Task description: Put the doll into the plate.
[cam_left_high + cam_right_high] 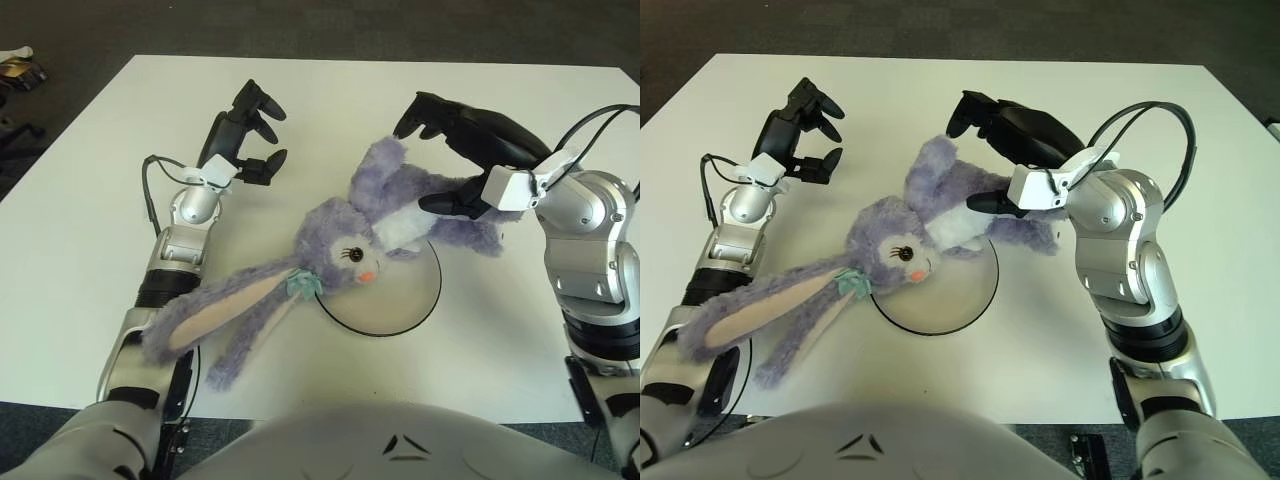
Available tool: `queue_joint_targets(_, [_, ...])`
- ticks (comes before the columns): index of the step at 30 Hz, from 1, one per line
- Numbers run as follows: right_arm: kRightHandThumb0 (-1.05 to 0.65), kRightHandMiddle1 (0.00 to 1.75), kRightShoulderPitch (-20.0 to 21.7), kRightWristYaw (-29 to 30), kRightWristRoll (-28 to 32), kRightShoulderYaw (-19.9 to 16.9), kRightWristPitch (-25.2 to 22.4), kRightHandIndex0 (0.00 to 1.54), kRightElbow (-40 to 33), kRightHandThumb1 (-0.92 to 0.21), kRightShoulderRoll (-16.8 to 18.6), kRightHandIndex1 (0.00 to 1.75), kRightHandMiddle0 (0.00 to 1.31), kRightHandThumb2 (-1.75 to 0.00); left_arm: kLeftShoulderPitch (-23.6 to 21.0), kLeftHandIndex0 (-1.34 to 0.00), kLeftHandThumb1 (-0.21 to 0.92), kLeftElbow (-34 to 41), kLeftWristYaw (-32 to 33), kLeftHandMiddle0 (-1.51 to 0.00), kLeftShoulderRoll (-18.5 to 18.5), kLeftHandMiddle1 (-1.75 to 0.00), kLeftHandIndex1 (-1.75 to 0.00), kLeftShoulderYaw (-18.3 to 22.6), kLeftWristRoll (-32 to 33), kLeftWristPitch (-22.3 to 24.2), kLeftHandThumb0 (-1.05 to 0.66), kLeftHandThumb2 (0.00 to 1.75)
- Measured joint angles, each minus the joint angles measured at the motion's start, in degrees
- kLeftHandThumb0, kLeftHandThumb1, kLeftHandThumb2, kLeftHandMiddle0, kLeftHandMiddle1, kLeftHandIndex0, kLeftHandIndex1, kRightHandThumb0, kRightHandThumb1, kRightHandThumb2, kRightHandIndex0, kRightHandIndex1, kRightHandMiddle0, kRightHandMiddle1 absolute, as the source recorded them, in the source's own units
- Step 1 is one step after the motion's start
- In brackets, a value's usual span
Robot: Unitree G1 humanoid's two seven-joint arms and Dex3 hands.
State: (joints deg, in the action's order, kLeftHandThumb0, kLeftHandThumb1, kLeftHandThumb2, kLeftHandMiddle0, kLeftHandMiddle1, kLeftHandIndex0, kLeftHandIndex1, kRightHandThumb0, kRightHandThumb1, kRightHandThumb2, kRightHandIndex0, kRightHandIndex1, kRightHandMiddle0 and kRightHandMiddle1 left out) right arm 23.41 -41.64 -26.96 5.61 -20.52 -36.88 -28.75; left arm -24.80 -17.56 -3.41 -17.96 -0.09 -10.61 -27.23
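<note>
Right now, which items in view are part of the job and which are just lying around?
Job:
- doll, partly over the plate
- plate
- right hand, spread above the doll's body
- left hand, idle left of the doll

Lying about:
- small item on the floor, far left

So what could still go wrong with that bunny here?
The doll lies only partly over the plate, its long ears trailing off onto the table, so it may end up half out. The right hand, open above the doll's body, could also snag the plush and drag it off.
</note>
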Motion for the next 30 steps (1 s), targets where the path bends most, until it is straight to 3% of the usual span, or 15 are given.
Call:
queue_joint_targets(5, [-0.26,1.26,0.94,-2.03,-2.65,0.08,-5.42,0.09,-1.05,-0.16,-3.48,0.9,0.0,-1.24,-0.06,-0.26,0.46,-0.05,0.0,-0.63,0.0,-1.55,-1.75,0.05,0.05,0.09,-0.01,1.1])
queue_joint_targets(10, [-0.25,1.26,1.61,-2.8,-3.01,0.48,-8.5,0.08,-1.68,-0.15,-4.32,0.91,0.0,-1.25,-0.08,-0.26,0.46,-0.34,-0.08,-0.63,0.0,-1.55,-1.75,0.04,0.22,0.17,-0.01,1.09])
queue_joint_targets(30, [-0.25,1.26,1.98,-2.81,-2.99,1.4,-10.52,0.08,-2.46,-0.14,-4.99,0.93,0.0,-1.25,-0.68,-0.29,0.44,-1.5,-0.52,-0.66,0.1,-1.49,-1.75,-0.04,0.51,0.1,0.0,1.1])
